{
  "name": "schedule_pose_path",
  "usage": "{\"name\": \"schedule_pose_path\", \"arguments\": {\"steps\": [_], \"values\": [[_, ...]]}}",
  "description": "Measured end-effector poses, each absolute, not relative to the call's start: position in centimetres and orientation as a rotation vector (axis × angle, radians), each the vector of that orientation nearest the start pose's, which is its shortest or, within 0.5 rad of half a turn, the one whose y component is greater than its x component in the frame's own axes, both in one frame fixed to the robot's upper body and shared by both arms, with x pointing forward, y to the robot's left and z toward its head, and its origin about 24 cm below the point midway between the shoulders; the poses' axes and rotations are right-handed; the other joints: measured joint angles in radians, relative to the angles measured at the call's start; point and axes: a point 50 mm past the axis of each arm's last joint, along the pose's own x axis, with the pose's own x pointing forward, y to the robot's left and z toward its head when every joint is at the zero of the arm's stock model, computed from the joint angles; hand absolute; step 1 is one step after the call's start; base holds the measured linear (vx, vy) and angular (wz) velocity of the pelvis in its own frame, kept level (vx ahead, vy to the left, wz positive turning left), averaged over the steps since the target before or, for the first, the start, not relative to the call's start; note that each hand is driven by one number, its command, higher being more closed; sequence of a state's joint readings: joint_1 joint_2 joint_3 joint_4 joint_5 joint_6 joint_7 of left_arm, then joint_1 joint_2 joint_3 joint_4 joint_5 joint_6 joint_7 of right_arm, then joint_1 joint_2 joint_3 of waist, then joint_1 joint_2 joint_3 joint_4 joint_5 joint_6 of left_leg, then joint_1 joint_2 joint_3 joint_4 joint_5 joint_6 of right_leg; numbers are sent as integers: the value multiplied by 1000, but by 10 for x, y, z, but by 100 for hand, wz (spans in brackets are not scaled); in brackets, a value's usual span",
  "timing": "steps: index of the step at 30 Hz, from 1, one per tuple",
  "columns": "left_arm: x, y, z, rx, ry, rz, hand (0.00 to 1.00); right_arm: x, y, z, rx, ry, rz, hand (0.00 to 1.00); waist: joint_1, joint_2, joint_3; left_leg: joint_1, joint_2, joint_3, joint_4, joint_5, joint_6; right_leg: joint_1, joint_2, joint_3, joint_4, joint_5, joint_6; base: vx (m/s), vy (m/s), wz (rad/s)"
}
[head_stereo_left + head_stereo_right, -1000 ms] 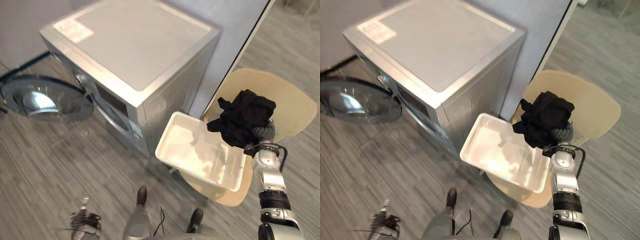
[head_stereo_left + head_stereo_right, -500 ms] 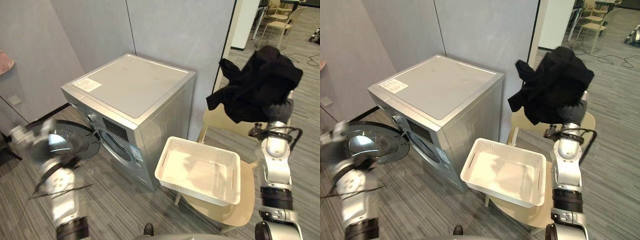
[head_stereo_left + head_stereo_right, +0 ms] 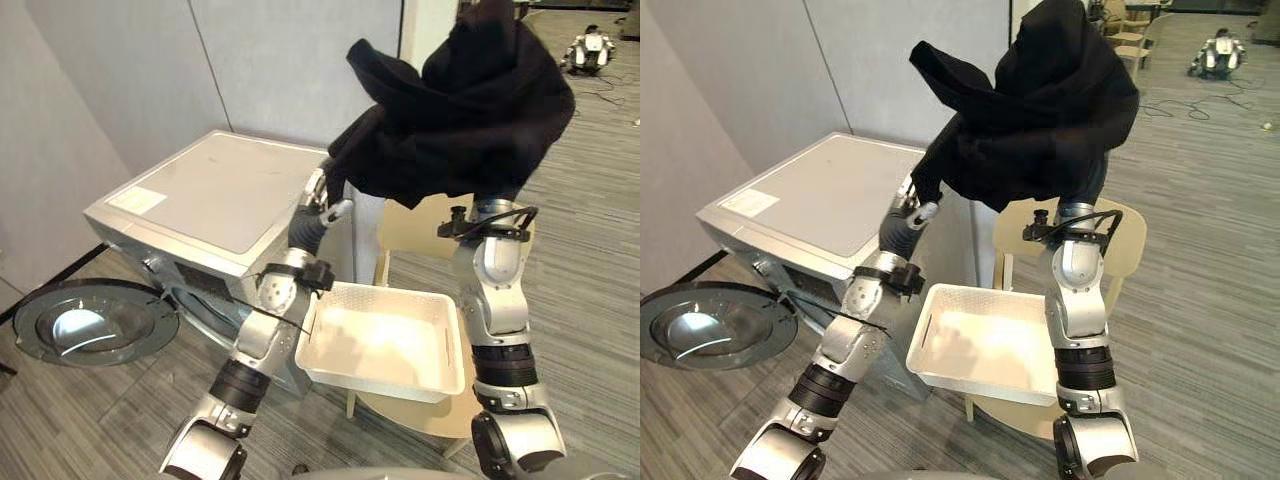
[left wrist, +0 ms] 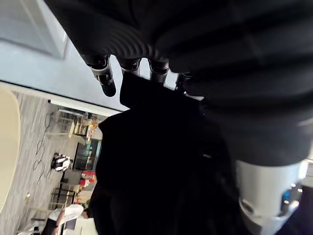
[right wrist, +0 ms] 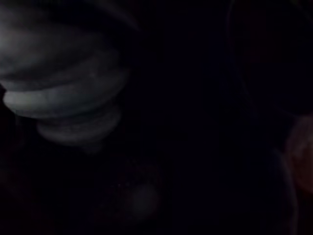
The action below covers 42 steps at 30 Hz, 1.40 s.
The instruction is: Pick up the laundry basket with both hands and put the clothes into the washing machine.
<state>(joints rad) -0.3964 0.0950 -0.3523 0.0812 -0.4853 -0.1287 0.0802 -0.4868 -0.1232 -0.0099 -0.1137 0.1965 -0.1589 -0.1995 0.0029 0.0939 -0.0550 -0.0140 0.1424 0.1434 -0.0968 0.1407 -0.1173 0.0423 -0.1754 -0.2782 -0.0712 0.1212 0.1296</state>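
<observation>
A black garment [image 3: 460,110] hangs high above the white laundry basket [image 3: 370,383], draped over the top of my right arm [image 3: 492,290]. My right hand is buried inside the cloth. My left hand [image 3: 318,203] is raised beside the washing machine [image 3: 210,195], and its straight fingers [image 4: 105,78] touch the garment's lower left edge, seen close up as black cloth [image 4: 156,166] in the left wrist view. The basket sits empty on a beige chair [image 3: 420,225], to the right of the machine. The machine's round door [image 3: 90,322] stands open at the lower left.
Grey partition walls [image 3: 280,70] rise behind the machine. Open striped floor [image 3: 590,260] lies to the right, with chairs and a small robot far off in the back room.
The view has tilted up. My right arm has lifted the garment higher. My left arm has swung up from the lower left to the garment's edge.
</observation>
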Motion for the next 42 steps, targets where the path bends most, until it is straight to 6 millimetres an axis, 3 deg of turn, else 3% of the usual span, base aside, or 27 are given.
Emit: {"name": "schedule_pose_path", "arguments": {"steps": [5,13,26,32,33,42], "values": [[303,51,138,-326,-307,-439,0,300,-130,213,171,-717,40,100,-24,0,0,-2,1,10,-5,-1,0,-15,0,10,0,0,-1,-28,4,-6],[305,36,162,-296,-380,-493,0,293,-117,206,174,-711,119,100,-25,0,0,-2,1,11,-6,-2,-1,-15,0,10,-2,-3,-4,-12,3,0],[302,19,169,-238,-391,-545,0,287,-122,175,238,-597,153,100,-42,-2,-1,-14,1,13,0,-1,0,-27,0,10,-3,8,-1,0,0,0],[301,12,161,-214,-349,-575,0,283,-128,160,273,-537,171,100,-44,-23,-16,-15,1,12,0,-1,0,-28,0,9,-3,8,-1,0,0,0],[302,12,159,-210,-342,-576,100,283,-129,158,279,-528,173,100,-44,-26,-19,-15,1,12,0,-1,0,-28,0,9,-3,8,-1,0,0,0],[308,6,152,-163,-289,-589,100,280,-136,143,304,-469,186,100,-45,-50,-34,-21,-1,7,-1,0,0,-31,-2,5,-3,1,-2,0,0,0]]}}
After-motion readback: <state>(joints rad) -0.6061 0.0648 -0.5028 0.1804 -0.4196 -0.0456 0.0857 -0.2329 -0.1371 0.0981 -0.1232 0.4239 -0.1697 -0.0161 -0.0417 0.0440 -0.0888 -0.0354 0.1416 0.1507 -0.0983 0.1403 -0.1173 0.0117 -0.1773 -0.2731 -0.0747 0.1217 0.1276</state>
